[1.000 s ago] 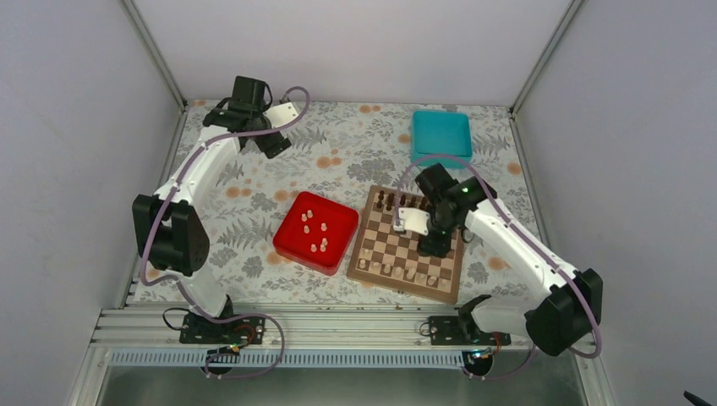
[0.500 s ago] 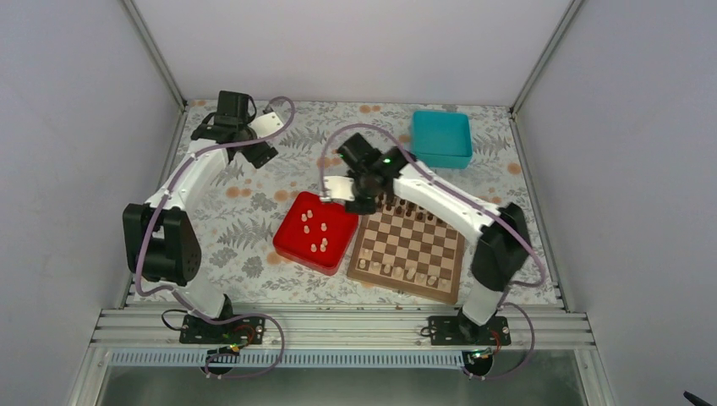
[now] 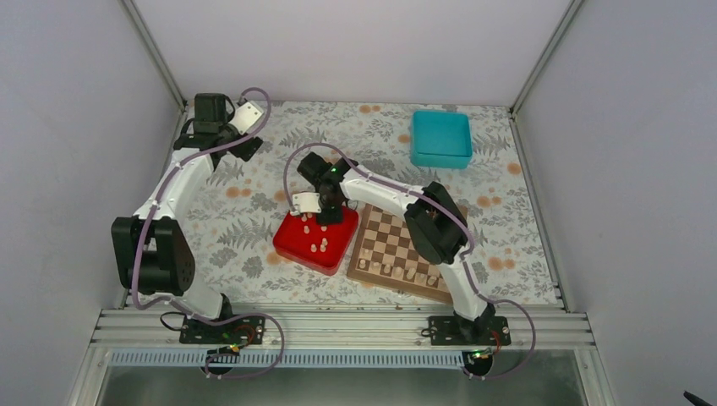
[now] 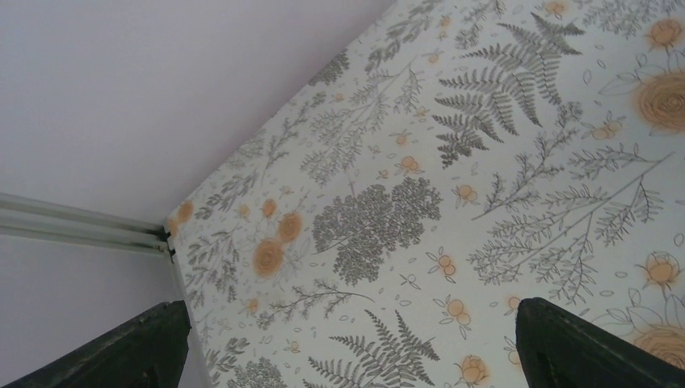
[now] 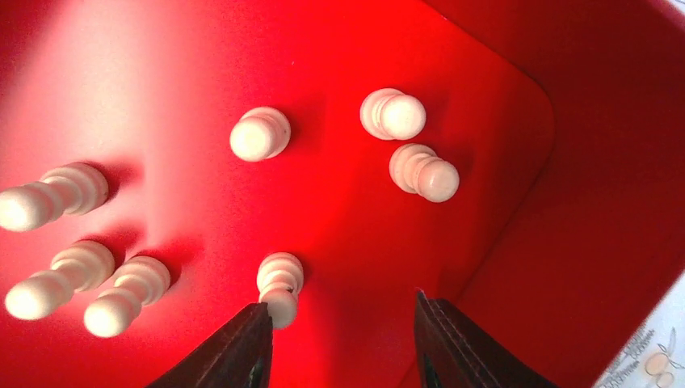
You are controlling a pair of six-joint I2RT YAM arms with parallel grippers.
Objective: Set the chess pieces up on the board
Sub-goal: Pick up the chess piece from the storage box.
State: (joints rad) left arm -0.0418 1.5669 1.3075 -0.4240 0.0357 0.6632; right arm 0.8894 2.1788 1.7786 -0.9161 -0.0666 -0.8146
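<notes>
- A row of pale chess pieces (image 3: 387, 270) stands upright along the near edge of the board (image 3: 391, 245).
- The board lies on the table (image 3: 524, 254), right of the middle and close to the near edge, turned slightly against that edge.
- The right arm (image 3: 440, 228) crosses above the board's far half and hides whatever is there.
- The red tray (image 3: 292, 247) sits just beside the board's left edge. It lies between the table's middle and its left edge.
- More chess pieces stand loose on the tray floor, and the right wrist view shows seven. Three are bunched at one side, two stand close together near a tray corner, and one stands alone between those groups.
- The seventh, a pawn (image 5: 279, 289), is at the fingertips of the right gripper (image 5: 341, 307).
- The right gripper hangs low inside the tray, over its far part, with its jaws parted and nothing clamped between them.
- The pawn stands just inside the gap, right beside the finger (image 5: 236, 352) on the left of the wrist view. Whether they touch I cannot tell. The other finger is clear of it.
- The teal box (image 3: 440, 138) rests by the table's far edge toward the far right corner, well apart from the board.
- The left arm (image 3: 182, 182) reaches to the far left corner of the table.
- The left gripper (image 4: 349, 323) hovers above the floral cloth with its jaws spread wide, and only bare cloth shows between them.
</notes>
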